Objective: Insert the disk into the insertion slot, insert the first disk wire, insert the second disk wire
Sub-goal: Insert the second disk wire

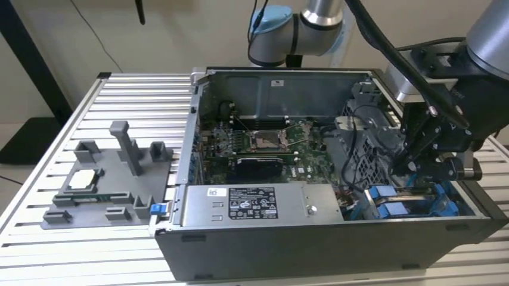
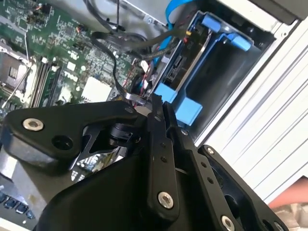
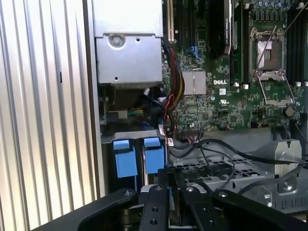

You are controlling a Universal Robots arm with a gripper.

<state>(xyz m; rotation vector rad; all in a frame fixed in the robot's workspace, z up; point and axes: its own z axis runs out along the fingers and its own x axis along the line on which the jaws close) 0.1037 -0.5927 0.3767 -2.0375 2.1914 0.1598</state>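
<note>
In the exterior view my gripper hangs inside the open computer case, just above the insertion slot with its blue rails at the case's front right corner. In the second wrist view the disk stands edge-up between the blue tabs of the slot, its connector edge facing the motherboard. The gripper is shut, its fingers pressed together on the end of a thin black disk wire that loops in from the board. In the first wrist view the gripper sits beside the two blue tabs.
A grey power-supply box lies along the case front. The motherboard with its open processor socket fills the middle. A grey fixture tray holding a chip stands on the slatted table at the exterior view's left. Loose black and blue cables cross beside the slot.
</note>
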